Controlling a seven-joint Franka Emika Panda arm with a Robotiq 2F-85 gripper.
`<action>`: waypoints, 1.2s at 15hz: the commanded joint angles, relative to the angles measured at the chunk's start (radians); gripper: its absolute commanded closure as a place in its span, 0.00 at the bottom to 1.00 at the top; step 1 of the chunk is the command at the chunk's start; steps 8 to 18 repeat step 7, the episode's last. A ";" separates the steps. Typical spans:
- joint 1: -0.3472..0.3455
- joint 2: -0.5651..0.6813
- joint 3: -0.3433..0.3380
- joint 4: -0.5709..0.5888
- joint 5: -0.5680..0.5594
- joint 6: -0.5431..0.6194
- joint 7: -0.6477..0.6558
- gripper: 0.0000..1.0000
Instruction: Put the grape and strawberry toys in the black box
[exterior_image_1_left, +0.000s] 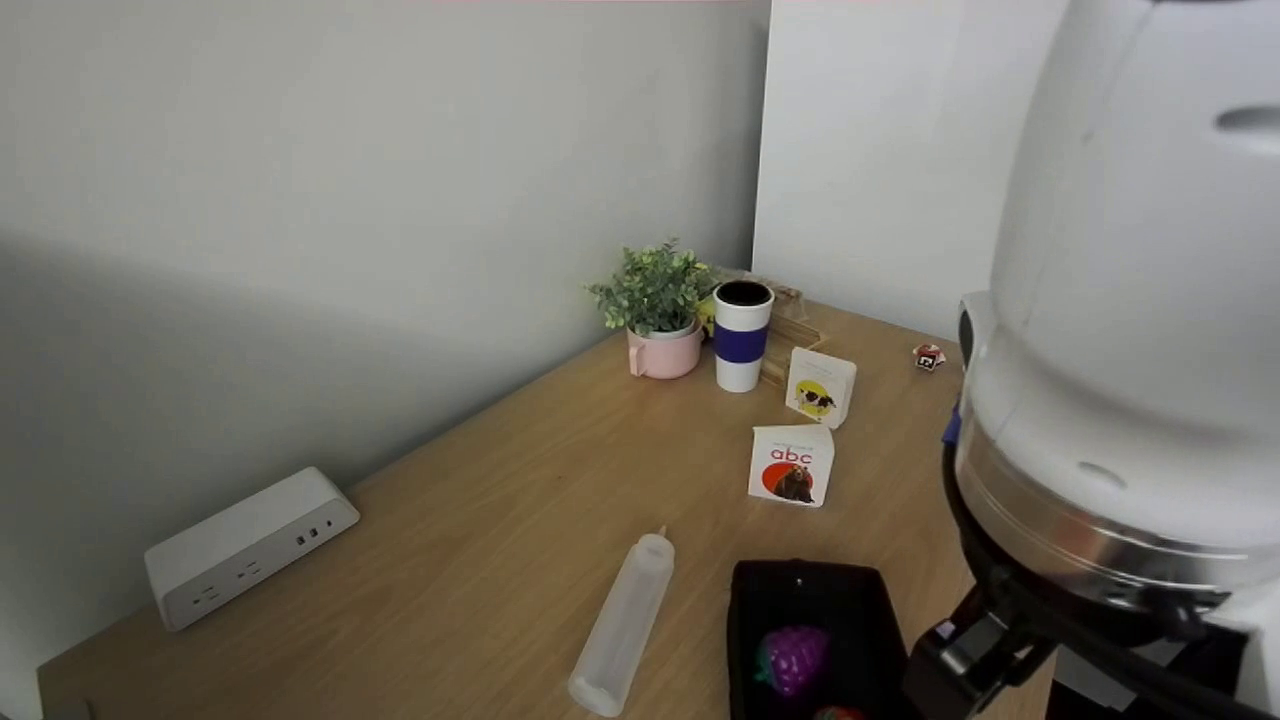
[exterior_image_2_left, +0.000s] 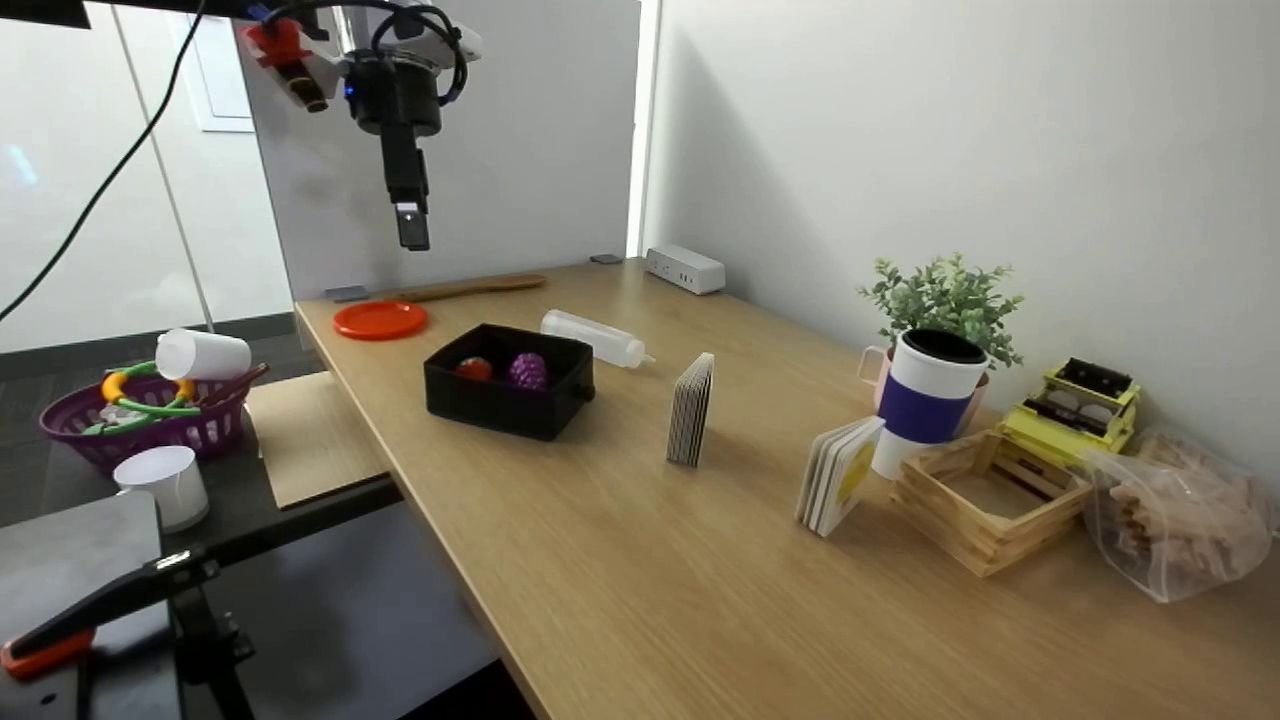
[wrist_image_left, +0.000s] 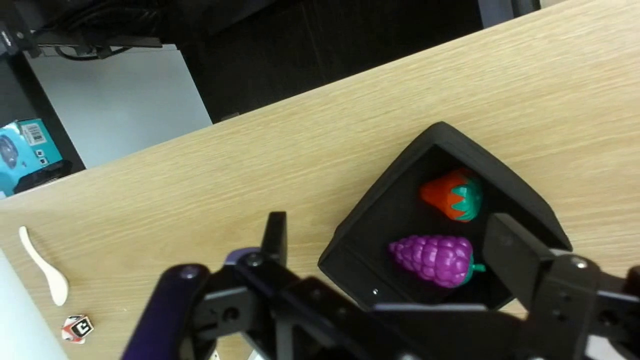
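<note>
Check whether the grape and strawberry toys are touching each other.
Apart: the wrist view shows a dark strip of the black box between the grape toy and the strawberry toy.

Arm (exterior_image_1_left: 1130, 260) rounded, white, grey oval recess (exterior_image_1_left: 1250, 120); shiny silver band (exterior_image_1_left: 1060, 535). Looped black cables (exterior_image_2_left: 461, 72). Gripper (wrist_image_left: 390, 234) mostly black: 2 blocky fingers (wrist_image_left: 515, 252), round screw heads (wrist_image_left: 579, 262). Tiny blue spot (exterior_image_2_left: 349, 91).
</note>
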 joint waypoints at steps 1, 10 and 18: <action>-0.049 0.002 0.050 0.001 -0.011 -0.005 0.008 0.00; -0.054 0.003 0.049 -0.003 -0.011 -0.005 0.008 0.00; -0.054 0.003 0.049 -0.003 -0.011 -0.005 0.008 0.00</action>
